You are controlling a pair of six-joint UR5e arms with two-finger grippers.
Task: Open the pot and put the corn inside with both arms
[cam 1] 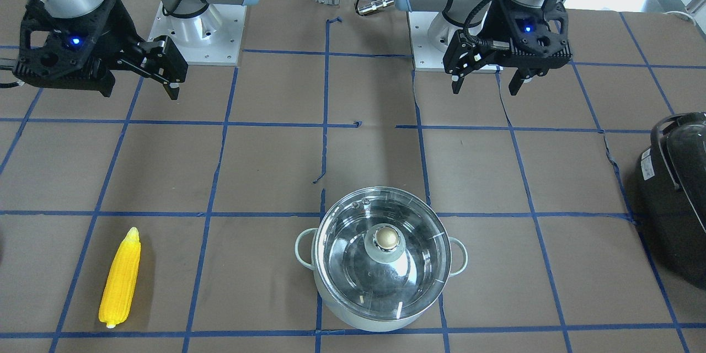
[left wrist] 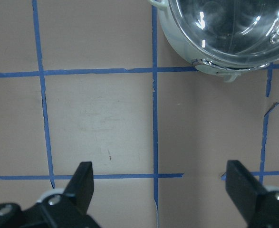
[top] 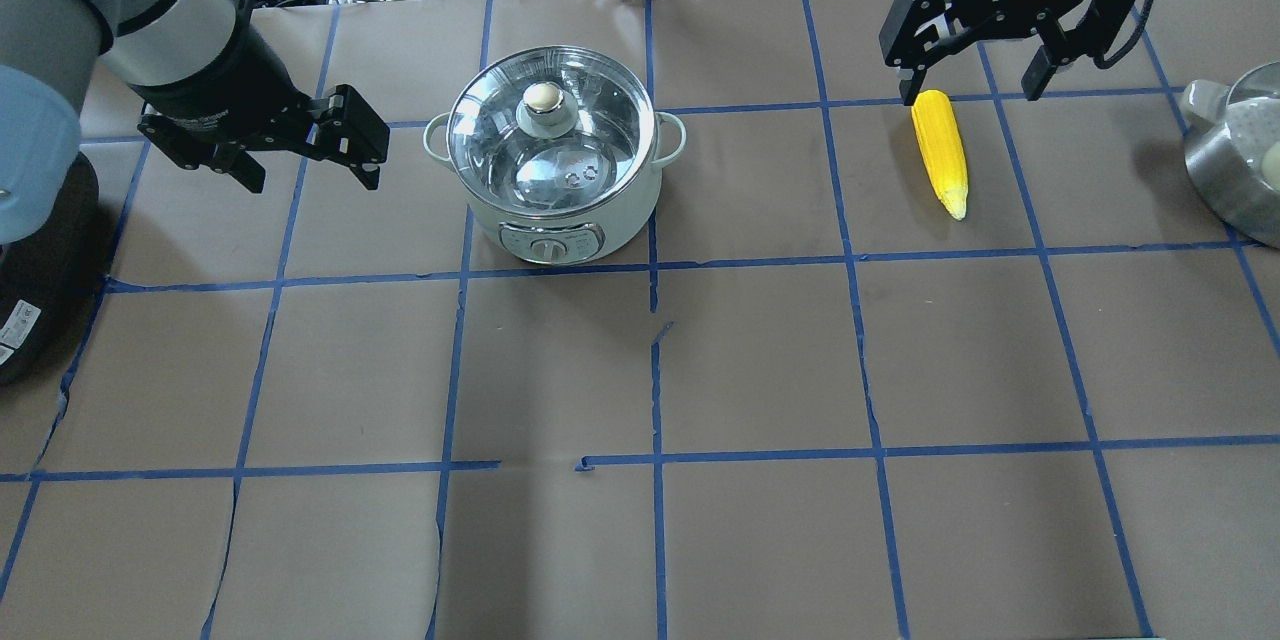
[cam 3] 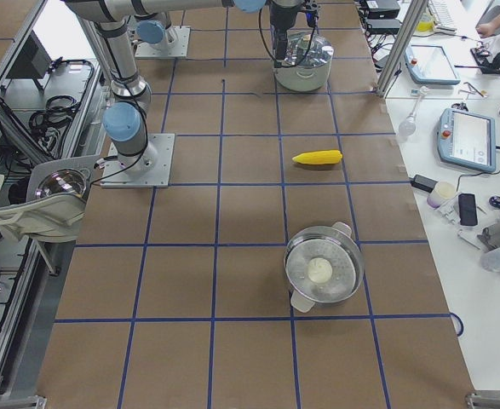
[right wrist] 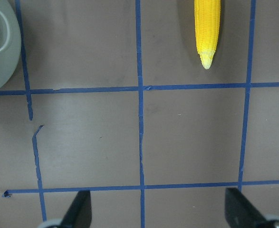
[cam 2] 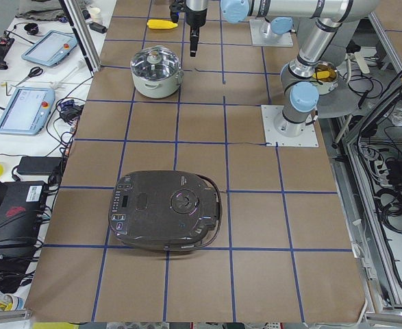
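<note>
The mint-green pot (top: 610, 220) stands on the table with its glass lid (top: 590, 135) on and the brass knob (top: 543, 98) on top. The yellow corn (top: 942, 152) lies flat on the paper, to the pot's right in the overhead view. My left gripper (top: 312, 175) is open and empty, hovering just left of the pot. My right gripper (top: 972, 92) is open and empty, high above the table, well short of the corn. The left wrist view shows the pot (left wrist: 225, 33) ahead of the open fingers (left wrist: 84, 183). The right wrist view shows the corn (right wrist: 207, 28) ahead.
A black rounded appliance (cam 1: 678, 193) sits at the table's end on my left. A second steel pot (top: 1235, 155) with a pale ball inside stands at the far right. Blue tape lines grid the brown paper. Both arm bases (cam 1: 196, 38) are bolted at the robot's side.
</note>
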